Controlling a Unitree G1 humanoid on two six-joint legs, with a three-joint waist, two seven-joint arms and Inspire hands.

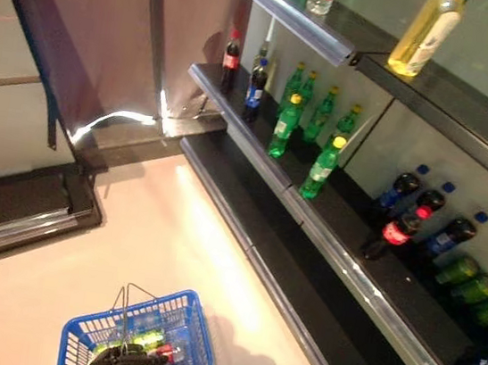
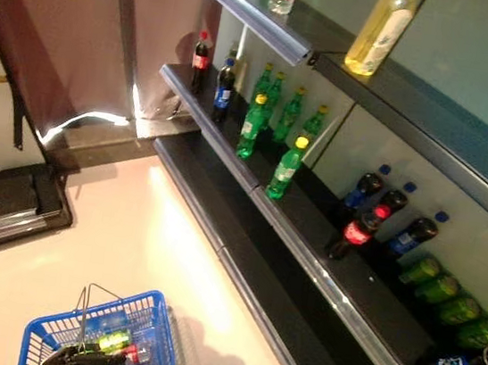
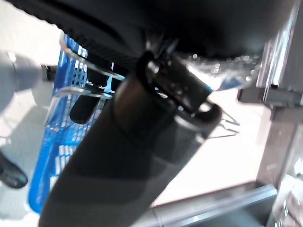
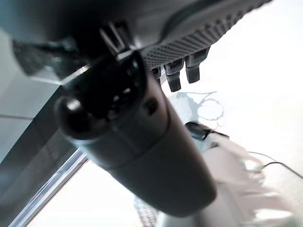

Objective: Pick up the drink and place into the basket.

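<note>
The blue basket (image 1: 173,328) hangs low at the lower left, off the pale floor. It holds a green drink (image 1: 148,338) and a red one (image 1: 169,352). My left hand (image 1: 123,363) is shut on its thin wire handles (image 3: 78,90); the basket also shows in the left wrist view (image 3: 57,151). My right hand (image 4: 176,71) hangs over the floor with relaxed fingers and holds nothing. Green bottles with yellow caps (image 1: 322,168) stand on the middle shelf (image 1: 234,118) beside me. Dark cola bottles (image 1: 397,228) stand further right.
A yellow bottle (image 1: 423,33) stands on the top shelf (image 1: 470,109). Green drinks (image 1: 475,287) lie at the far right of the middle shelf. Dark bottles (image 1: 255,89) stand at the shelf's far end. A dark platform (image 1: 15,211) lies at the left.
</note>
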